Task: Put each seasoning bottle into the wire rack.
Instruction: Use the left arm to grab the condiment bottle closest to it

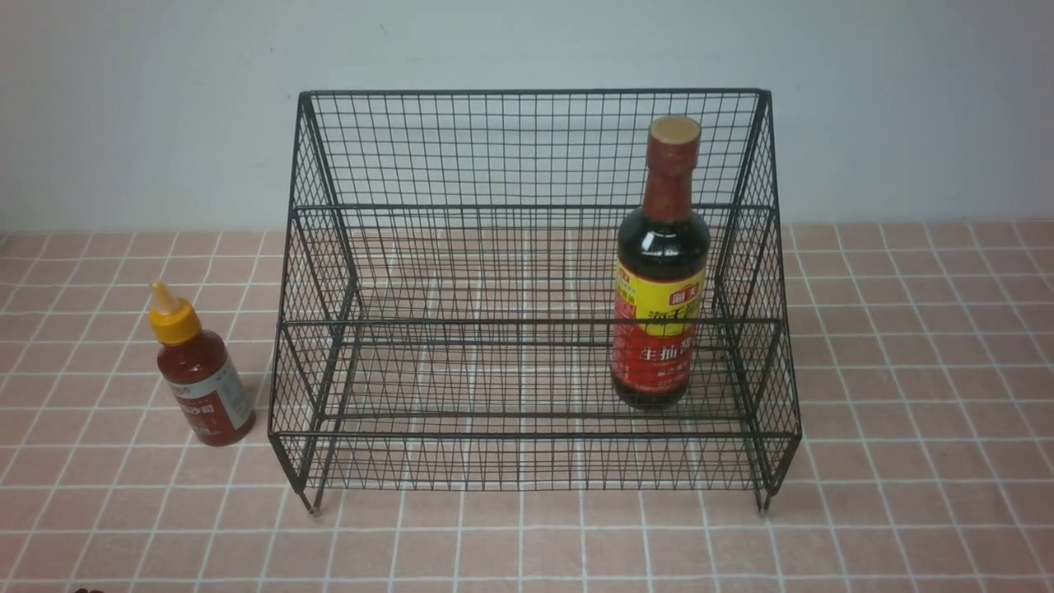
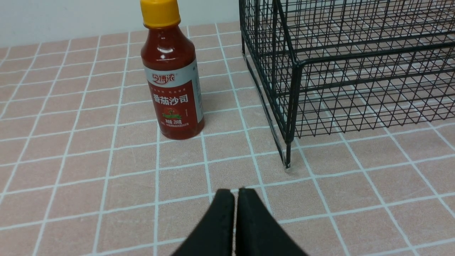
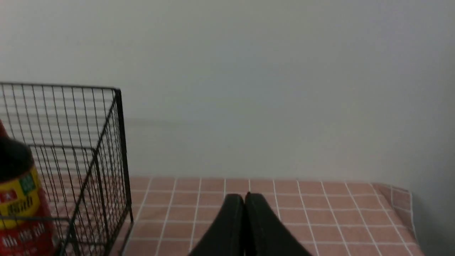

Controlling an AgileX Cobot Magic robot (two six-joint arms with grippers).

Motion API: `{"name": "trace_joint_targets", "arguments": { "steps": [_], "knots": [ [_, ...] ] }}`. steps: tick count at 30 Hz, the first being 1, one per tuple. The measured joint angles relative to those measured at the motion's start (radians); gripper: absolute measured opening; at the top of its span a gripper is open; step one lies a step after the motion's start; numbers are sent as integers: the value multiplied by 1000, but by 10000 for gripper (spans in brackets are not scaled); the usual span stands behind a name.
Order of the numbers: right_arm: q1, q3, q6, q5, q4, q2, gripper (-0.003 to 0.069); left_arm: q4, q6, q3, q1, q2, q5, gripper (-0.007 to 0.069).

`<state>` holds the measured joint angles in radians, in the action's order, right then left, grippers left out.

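The black wire rack (image 1: 527, 206) stands mid-table on short legs. A tall dark soy-sauce bottle (image 1: 661, 272) with brown cap and red-yellow label stands upright inside it, on the lower tier at the right. The small red-sauce bottle (image 1: 200, 379) with yellow nozzle cap stands upright on the tiles just left of the rack. In the left wrist view my left gripper (image 2: 235, 193) is shut and empty, well short of the red-sauce bottle (image 2: 173, 74) and the rack's corner leg (image 2: 288, 153). My right gripper (image 3: 244, 197) is shut and empty, off to the rack's (image 3: 117, 142) right side, with the soy-sauce bottle (image 3: 17, 199) at the frame's edge.
Pink tiles with white grout (image 1: 906, 494) cover the table. A plain pale wall (image 1: 148, 107) rises close behind the rack. In the right wrist view the table's right edge (image 3: 408, 209) shows. Neither arm shows in the front view.
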<state>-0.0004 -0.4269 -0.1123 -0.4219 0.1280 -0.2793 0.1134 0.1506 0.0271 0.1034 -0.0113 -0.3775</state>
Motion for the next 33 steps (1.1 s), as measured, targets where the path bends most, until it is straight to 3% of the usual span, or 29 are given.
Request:
{"name": "trace_joint_targets", "arguments": {
  "steps": [10, 33],
  "knots": [
    [-1, 433, 16, 99, -1, 216, -10, 0, 0, 0, 0, 0, 0, -7],
    [-1, 450, 10, 55, -19, 290, -10, 0, 0, 0, 0, 0, 0, -7]
  ]
}}
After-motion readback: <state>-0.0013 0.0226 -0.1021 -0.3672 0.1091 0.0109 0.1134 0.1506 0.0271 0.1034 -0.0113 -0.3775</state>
